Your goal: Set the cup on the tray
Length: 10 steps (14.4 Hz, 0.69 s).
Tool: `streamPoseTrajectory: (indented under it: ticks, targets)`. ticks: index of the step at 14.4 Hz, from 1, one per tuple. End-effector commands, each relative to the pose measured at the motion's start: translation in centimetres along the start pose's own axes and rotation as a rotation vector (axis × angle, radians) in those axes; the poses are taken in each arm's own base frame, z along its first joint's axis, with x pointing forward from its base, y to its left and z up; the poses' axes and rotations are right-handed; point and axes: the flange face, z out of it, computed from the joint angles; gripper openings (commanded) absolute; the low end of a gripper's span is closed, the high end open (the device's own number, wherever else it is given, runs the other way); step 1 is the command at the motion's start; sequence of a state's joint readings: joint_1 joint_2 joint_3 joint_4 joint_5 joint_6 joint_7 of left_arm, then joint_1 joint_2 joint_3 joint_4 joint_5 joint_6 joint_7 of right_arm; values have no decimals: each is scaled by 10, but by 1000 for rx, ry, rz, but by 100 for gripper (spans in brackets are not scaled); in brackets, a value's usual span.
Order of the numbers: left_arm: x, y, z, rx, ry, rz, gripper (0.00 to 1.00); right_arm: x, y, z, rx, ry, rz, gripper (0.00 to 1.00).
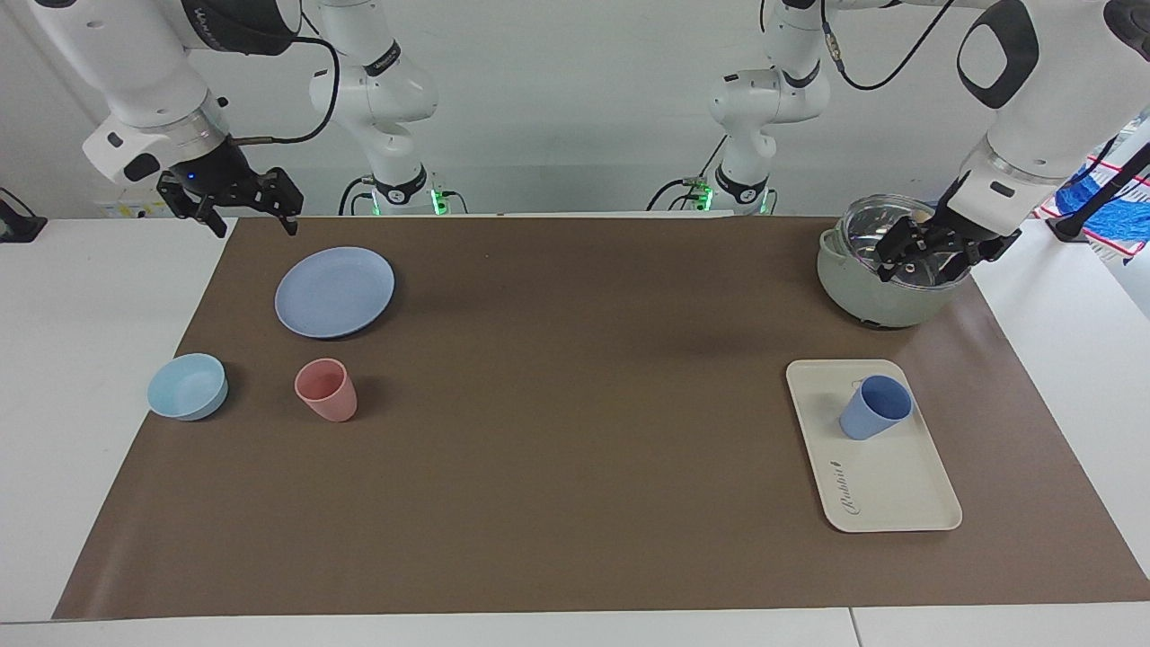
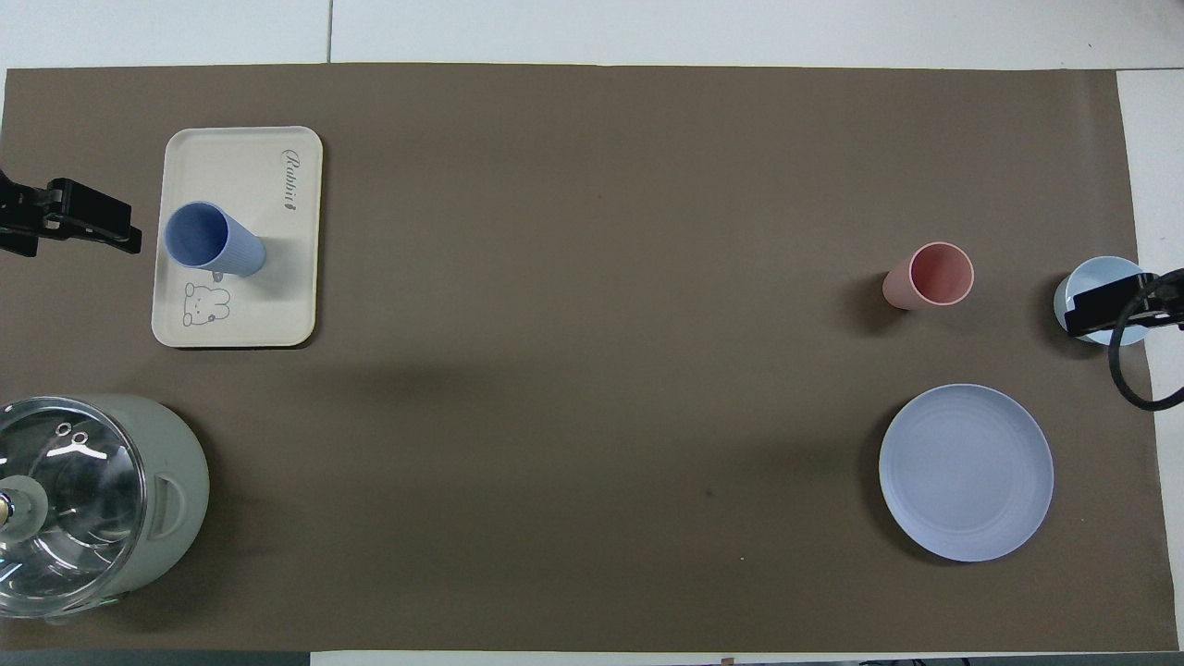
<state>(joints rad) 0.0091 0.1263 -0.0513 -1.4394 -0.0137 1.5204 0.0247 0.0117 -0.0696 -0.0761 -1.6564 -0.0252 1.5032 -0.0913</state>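
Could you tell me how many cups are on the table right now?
2. The blue cup stands on the tray at the left arm's end; the pink cup stands on the mat beside the light-blue bowl. None seems hidden.

The right gripper [image 1: 251, 219] hangs raised in the air on a bent arm, wrist angled downward, jaws spread apart with nothing between them. The left gripper [image 1: 928, 252] is also raised, wrist tilted down and inward, jaws parted wide and empty.
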Motion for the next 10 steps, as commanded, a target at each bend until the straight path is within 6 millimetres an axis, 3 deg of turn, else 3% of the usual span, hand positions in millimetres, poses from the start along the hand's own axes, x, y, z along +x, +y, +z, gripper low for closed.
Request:
streamPoseTrajectory:
  ticks: [1, 2, 5, 10]
  targets:
    - [-11, -3, -3, -6, 24, -4, 100, 0, 5, 7, -17, 5, -16, 100]
    - [-11, -2, -3, -6, 23, -1, 100, 6, 4, 16, -16, -21, -18, 100]
    - [-11, 4, -3, -6, 22, 13, 100, 16, 5, 13, -18, -29, -14, 100]
    - [-13, 4, -3, -6, 12, 7, 100, 13, 16, 9, -2, -17, 32, 100]
